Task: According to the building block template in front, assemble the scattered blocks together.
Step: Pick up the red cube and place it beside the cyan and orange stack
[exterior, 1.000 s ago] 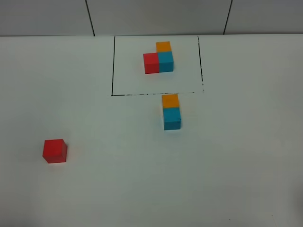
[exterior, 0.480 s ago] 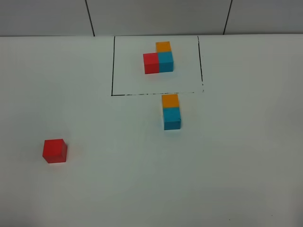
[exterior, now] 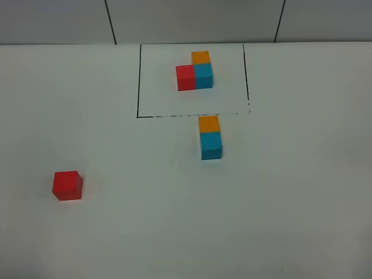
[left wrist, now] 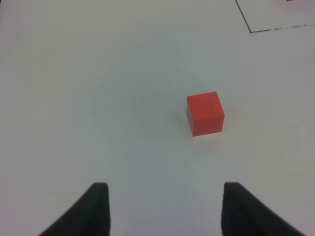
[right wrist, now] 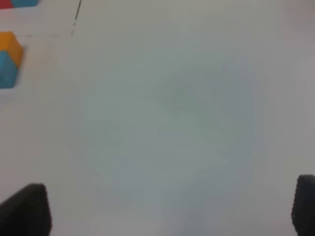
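Note:
The template (exterior: 195, 71) is an L of orange, red and blue cubes inside a black drawn rectangle at the back of the table. Just in front of the rectangle, the loose orange cube (exterior: 209, 123) and blue cube (exterior: 211, 145) sit touching in a line; they also show in the right wrist view, orange cube (right wrist: 11, 45) and blue cube (right wrist: 7, 71). The loose red cube (exterior: 67, 185) sits alone at the front left. My left gripper (left wrist: 165, 209) is only slightly open and empty, short of the red cube (left wrist: 205, 113). My right gripper (right wrist: 170, 209) is open and empty, away from the cubes.
The white table (exterior: 290, 192) ends at a grey panelled wall (exterior: 192, 20) at the back. The black rectangle's front line (exterior: 192, 115) runs just behind the orange cube. Neither arm shows in the exterior high view.

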